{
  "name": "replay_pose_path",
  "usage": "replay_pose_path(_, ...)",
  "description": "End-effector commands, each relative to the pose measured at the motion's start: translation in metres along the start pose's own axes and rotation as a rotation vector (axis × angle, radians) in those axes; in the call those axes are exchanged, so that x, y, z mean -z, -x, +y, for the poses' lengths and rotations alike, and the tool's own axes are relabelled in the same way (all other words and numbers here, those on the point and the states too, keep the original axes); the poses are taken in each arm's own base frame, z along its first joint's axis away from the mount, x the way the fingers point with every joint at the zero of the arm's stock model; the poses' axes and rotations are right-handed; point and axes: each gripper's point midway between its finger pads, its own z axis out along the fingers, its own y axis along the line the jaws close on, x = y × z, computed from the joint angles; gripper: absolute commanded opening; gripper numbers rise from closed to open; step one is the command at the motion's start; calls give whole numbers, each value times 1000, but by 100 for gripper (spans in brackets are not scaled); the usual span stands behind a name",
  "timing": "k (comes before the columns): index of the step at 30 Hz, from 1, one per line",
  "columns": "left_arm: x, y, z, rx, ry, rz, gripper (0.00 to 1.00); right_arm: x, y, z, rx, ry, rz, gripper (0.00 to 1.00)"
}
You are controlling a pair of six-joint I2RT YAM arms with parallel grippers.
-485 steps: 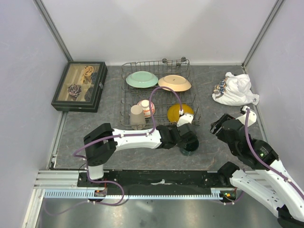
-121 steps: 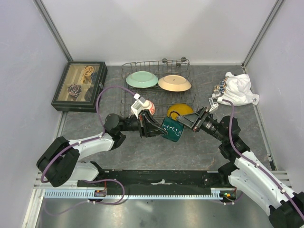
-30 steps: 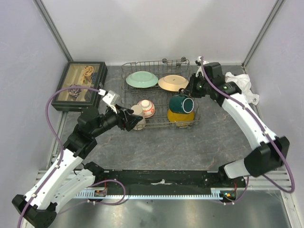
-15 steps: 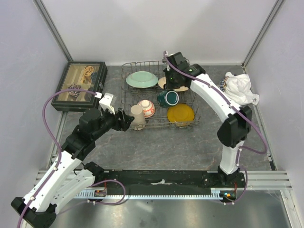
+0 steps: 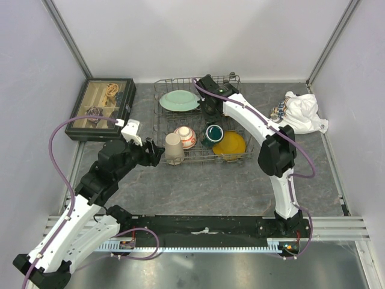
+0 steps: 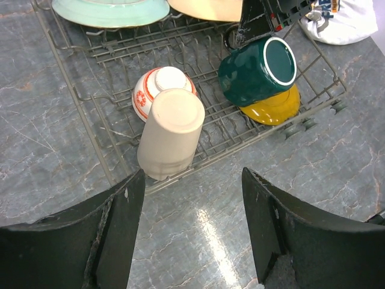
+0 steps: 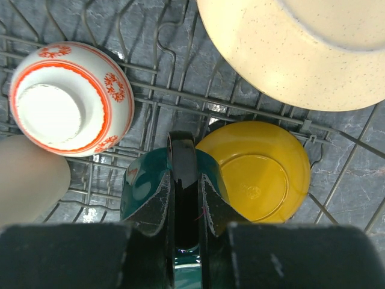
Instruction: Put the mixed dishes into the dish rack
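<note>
The dish rack (image 5: 195,79) holds the pale green plate (image 5: 179,100), small red-orange bowl (image 5: 185,136), beige cup (image 5: 174,148) and yellow plate (image 5: 231,144). My right gripper (image 7: 185,174) is shut on the handle of the dark green mug (image 7: 141,180), which lies on its side between the bowl (image 7: 69,99) and the yellow plate (image 7: 255,171), overlapping that plate's edge. The tan plate (image 7: 301,48) stands just behind. My left gripper (image 6: 192,174) hangs open and empty over the table, in front of the beige cup (image 6: 171,132) and the rack's front wire (image 6: 234,144).
A dark glass-topped display box (image 5: 101,108) sits left of the rack. A white cloth bundle (image 5: 301,113) lies at the right. My right arm reaches over the rack's right half from the right. Enclosure walls close in the back and sides.
My right arm has swung left and lowered the dark green mug from above the yellow plate into the rack's middle. My left gripper drew back slightly from the beige cup.
</note>
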Motion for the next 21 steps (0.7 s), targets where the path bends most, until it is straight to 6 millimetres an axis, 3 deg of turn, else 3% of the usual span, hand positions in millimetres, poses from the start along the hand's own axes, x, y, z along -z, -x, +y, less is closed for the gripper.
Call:
replay_pose_path(1,1,4,7,-37,30,-12,72,8,14,1,1,6,-35,0)
replay_pose_path(9,-2,1,9,-38,42,-1,72,-11,2,13,-29,18,20,0)
replay_pose_path(21,-1,-1,12,-35,58,5,72,-23,-12,29,-67,27,71,0)
